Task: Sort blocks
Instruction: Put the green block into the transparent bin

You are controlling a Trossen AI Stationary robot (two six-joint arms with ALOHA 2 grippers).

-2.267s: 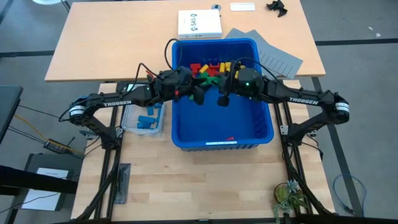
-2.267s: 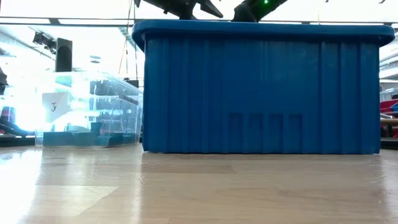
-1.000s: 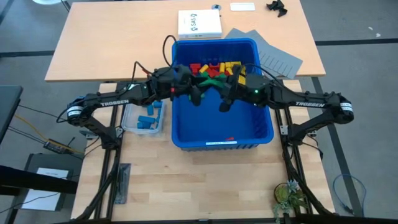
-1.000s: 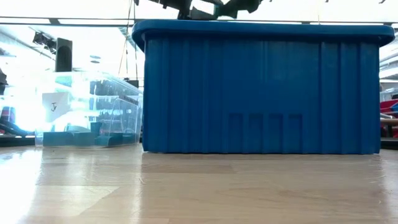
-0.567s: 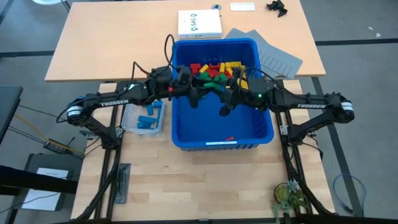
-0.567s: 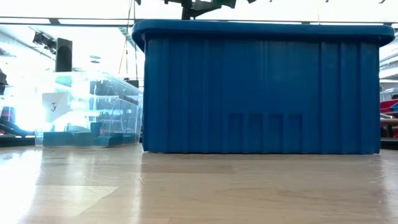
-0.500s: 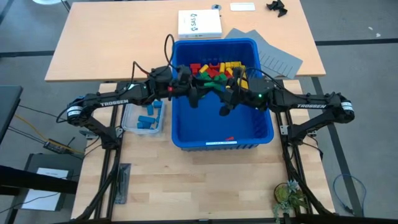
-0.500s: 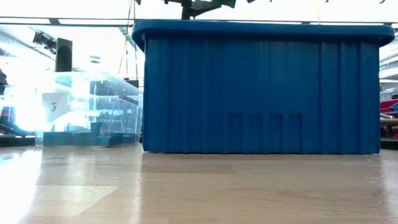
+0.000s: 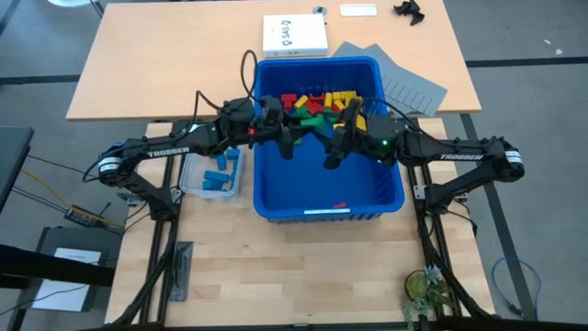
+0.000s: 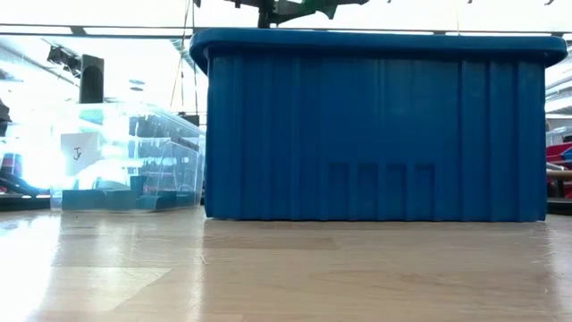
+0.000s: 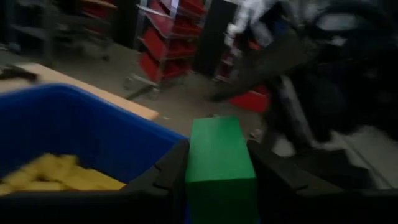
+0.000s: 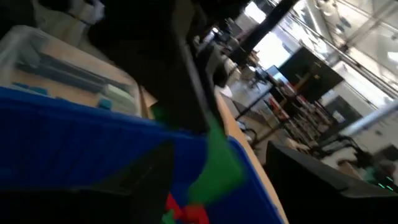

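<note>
Two dark arms reaching from both sides over the large blue bin (image 9: 276, 198) in the middle of the worktop (image 9: 230, 267). Left claw (image 9: 287, 144) above the bin, closed on a green block (image 11: 219, 163), gripped between its two fingers (image 11: 168, 171) as seen in the left wrist view. Right claw (image 9: 333, 156) just beside it over the bin, fingers spread apart, nothing between them; the same green block visible ahead of it in the right wrist view, in the other claw. Pile of red, yellow and green blocks (image 9: 317, 103) lying in the far part of the bin. Several blue blocks (image 9: 219, 175) inside the small clear tub (image 9: 192, 188), touching the bin's left side. White box (image 9: 294, 35) and grey paper (image 9: 404, 83) on the far table behind.
</note>
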